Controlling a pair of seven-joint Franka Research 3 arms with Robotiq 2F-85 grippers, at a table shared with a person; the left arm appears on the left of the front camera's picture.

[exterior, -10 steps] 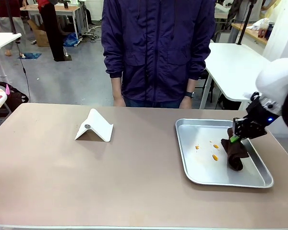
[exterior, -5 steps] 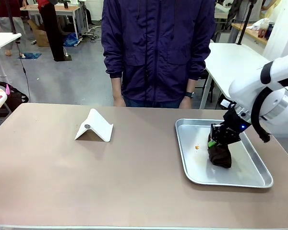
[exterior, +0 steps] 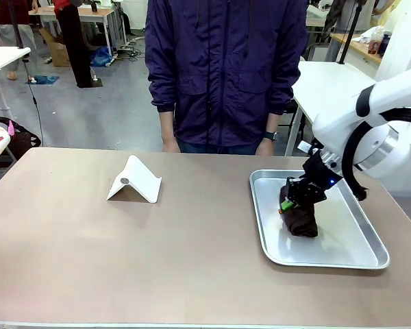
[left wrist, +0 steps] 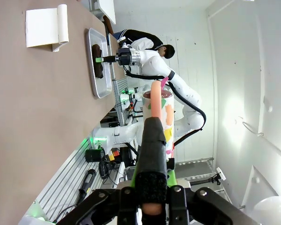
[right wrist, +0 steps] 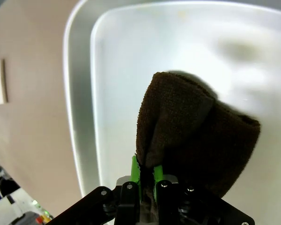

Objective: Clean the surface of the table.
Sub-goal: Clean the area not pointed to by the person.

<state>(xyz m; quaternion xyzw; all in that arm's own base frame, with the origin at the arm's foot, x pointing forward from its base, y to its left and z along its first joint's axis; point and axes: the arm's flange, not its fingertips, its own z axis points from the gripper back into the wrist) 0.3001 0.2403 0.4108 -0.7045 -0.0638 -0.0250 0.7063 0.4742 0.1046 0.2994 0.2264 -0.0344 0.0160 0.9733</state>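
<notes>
my right fingers (exterior: 288,203) clamped on dark brown terry cloth (exterior: 302,221), cloth down in shiny rectangular metal tray (exterior: 349,236), tray on brownish-tan matte counter (exterior: 123,260), my left fingers (left wrist: 151,140) pressed together

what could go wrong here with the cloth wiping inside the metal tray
1. The right hand is shut on a bunched brown cloth by one small fold, so the cloth may slip from the pads under drag.
2. The cloth presses down near the left wall of the tray, which seems to lie unfixed on the table. A sideways push could slide the tray or catch its rim.
</notes>
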